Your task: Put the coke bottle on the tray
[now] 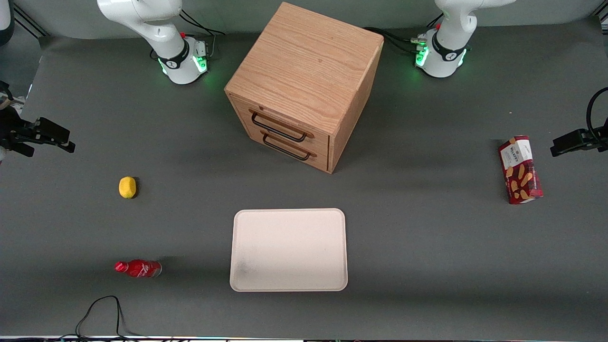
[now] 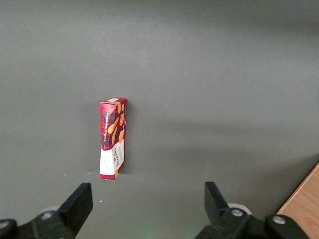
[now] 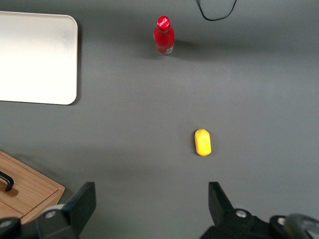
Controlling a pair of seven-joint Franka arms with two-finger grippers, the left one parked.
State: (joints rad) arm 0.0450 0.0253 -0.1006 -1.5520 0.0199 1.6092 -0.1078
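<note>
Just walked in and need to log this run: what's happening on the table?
Nothing is held yet. The gripper hangs open above the table near the lemon. The coke bottle stands upright on the table, beside the tray and apart from it. The tray is bare, in front of the wooden drawer cabinet.

- Grey table [image 1: 427, 266], with a cabinet [image 1: 304, 85] at its middle.
- On it: tray [image 1: 289, 249], bottle [image 1: 138, 268], lemon [image 1: 127, 187], biscuit box [image 1: 520, 169].
- Gripper [image 1: 66, 141] spread wide, at the working arm's end.
</note>
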